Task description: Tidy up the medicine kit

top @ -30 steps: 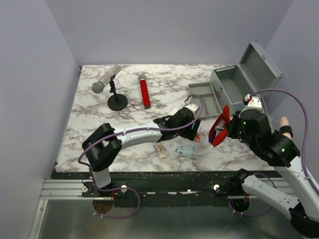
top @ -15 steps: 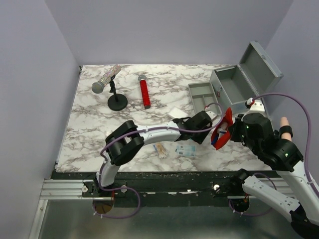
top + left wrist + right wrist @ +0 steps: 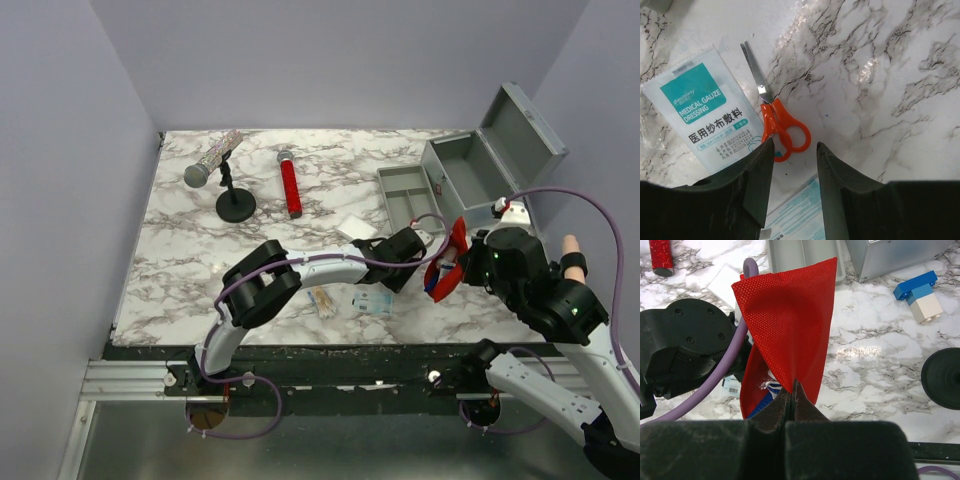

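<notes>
The medicine kit (image 3: 478, 168) is a grey metal box at the back right with its lid (image 3: 524, 124) swung open. Its grey divided tray (image 3: 408, 193) lies beside it on the left. My right gripper (image 3: 791, 385) is shut on the edge of a red pouch (image 3: 790, 320), which hangs open with blue and white packets inside. My left gripper (image 3: 794, 146) is open with nothing between its fingers. It hovers just over the handles of orange scissors (image 3: 784, 127), next to a medical gauze packet (image 3: 701, 111). From above, the left gripper (image 3: 404, 258) sits close to the left of the pouch (image 3: 447, 258).
A teal-printed packet (image 3: 372, 302) and a small bundle (image 3: 322, 300) lie near the front edge. A white packet (image 3: 355, 228) is mid-table. A microphone on a stand (image 3: 214, 162) and a red glitter tube (image 3: 290, 186) are at the back left. A blue and white block (image 3: 919, 296) lies near the box.
My left arm has swung right towards the red pouch, over the scissors, and its jaws have narrowed. The right gripper has kept hold of the pouch and shifted only slightly.
</notes>
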You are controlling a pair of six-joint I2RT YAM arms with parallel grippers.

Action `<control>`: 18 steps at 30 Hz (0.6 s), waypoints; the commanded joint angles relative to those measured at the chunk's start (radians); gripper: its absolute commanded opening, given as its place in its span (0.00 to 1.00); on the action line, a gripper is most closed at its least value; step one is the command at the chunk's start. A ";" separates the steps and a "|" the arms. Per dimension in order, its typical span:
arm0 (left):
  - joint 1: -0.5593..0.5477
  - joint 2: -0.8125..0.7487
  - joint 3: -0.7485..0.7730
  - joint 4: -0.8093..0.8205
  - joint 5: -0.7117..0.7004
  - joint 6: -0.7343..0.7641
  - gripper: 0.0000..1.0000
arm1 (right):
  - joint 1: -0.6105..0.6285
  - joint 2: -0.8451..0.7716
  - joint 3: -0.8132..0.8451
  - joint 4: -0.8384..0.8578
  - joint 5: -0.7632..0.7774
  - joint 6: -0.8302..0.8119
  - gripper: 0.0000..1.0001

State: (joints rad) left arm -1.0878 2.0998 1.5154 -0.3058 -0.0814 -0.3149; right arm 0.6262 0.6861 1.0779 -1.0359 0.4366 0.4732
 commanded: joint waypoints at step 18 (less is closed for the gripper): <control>-0.003 0.048 0.019 -0.036 -0.044 0.011 0.29 | -0.003 -0.007 -0.012 -0.003 0.004 -0.005 0.01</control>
State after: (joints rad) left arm -1.0878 2.1235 1.5272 -0.3168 -0.0978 -0.3103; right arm 0.6262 0.6861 1.0775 -1.0370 0.4362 0.4702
